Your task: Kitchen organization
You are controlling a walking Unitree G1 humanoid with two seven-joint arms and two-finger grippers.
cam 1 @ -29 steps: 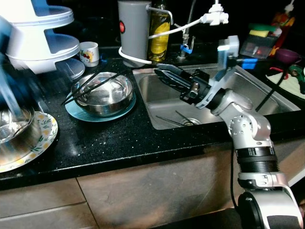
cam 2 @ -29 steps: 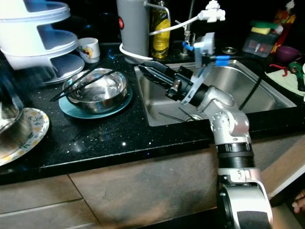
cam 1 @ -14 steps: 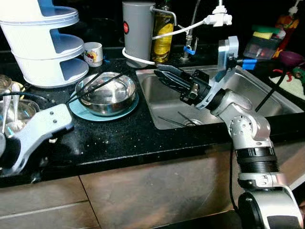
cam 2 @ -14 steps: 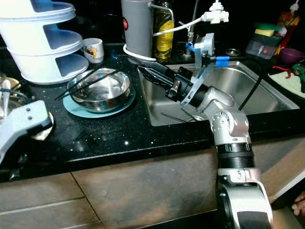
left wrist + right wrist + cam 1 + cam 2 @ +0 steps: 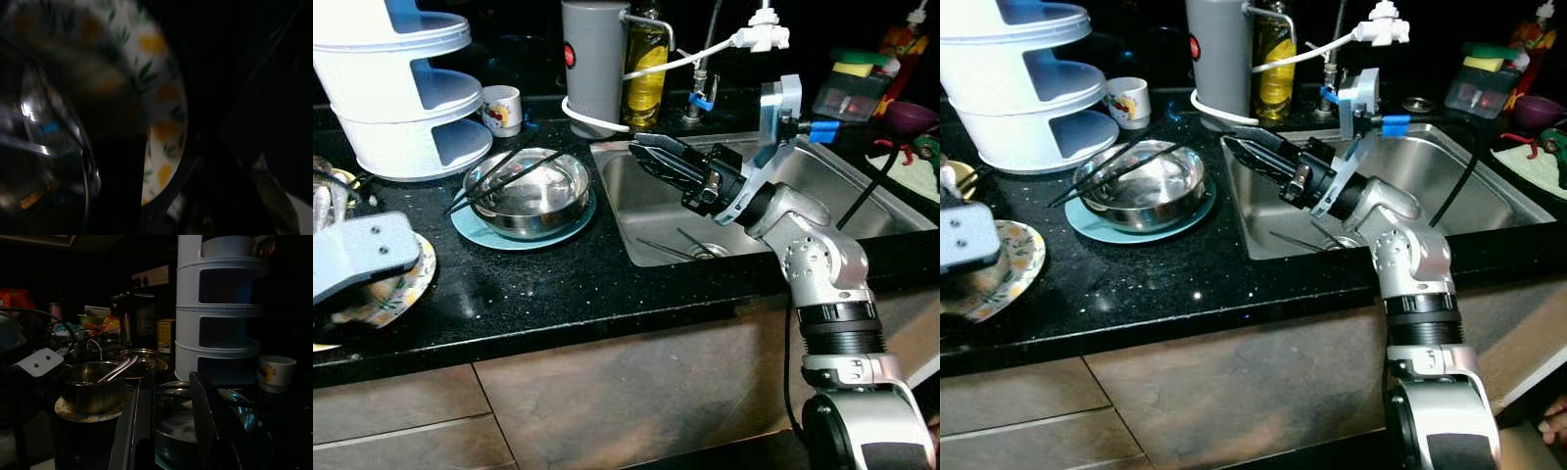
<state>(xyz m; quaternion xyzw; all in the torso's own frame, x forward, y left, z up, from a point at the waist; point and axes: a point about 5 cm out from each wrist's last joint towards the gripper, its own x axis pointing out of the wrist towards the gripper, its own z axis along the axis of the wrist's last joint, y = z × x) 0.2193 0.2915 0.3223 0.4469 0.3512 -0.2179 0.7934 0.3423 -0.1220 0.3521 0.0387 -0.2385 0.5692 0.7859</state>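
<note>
My right gripper (image 5: 651, 157) hovers over the sink (image 5: 862, 191) edge, fingers parted and empty, aimed at the steel bowl (image 5: 530, 191) on the teal plate (image 5: 475, 227), chopsticks (image 5: 499, 168) across its rim. My left arm (image 5: 357, 257) covers the floral plate (image 5: 411, 279); I cannot tell its fingers' state.

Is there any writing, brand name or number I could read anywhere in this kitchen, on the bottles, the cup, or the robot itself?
No text can be read.
Yellow oil bottle: its label is too blurred to read.
Grey cylindrical appliance: a round red mark, nothing legible on it.
Small white cup: a coloured picture, no letters that can be made out.
Flowered plate: a pattern, no words.
</note>
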